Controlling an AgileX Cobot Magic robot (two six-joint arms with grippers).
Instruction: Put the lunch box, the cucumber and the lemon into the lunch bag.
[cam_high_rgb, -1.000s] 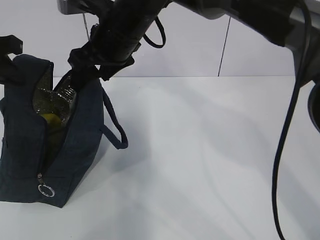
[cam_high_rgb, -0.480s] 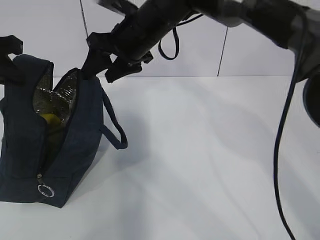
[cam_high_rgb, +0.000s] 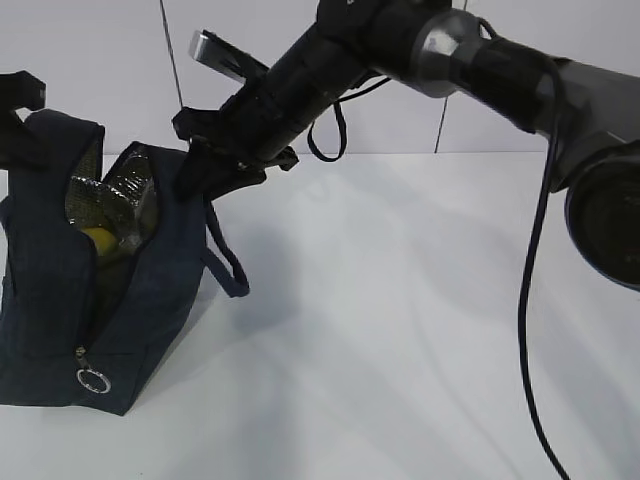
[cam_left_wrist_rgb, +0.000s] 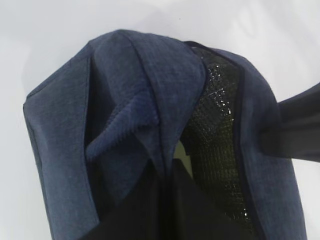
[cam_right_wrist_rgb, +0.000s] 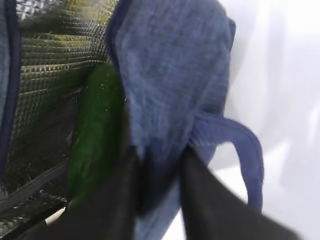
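The dark navy lunch bag (cam_high_rgb: 150, 290) stands at the table's left with its top open and the silver lining showing. The yellow lemon (cam_high_rgb: 97, 238) lies inside it. In the right wrist view the green cucumber (cam_right_wrist_rgb: 95, 135) leans against the lining inside the lunch bag (cam_right_wrist_rgb: 175, 65). The lunch box is hidden. My left gripper (cam_left_wrist_rgb: 167, 175) is shut on a fold of the lunch bag (cam_left_wrist_rgb: 125, 75) at its left rim. My right gripper (cam_right_wrist_rgb: 157, 160) straddles the right wall's top edge, jaws still apart, one finger inside and one outside; in the exterior view the right gripper (cam_high_rgb: 200, 170) sits at that rim.
The bag's loop handle (cam_high_rgb: 225, 260) hangs off its right side and the zipper's metal ring (cam_high_rgb: 92, 381) hangs low at the front. The right arm's black cable (cam_high_rgb: 530, 300) hangs down over the white table (cam_high_rgb: 420, 330). A white wall stands behind.
My right gripper came down over the right wall's rim, its jaws narrowing. The left gripper kept its hold.
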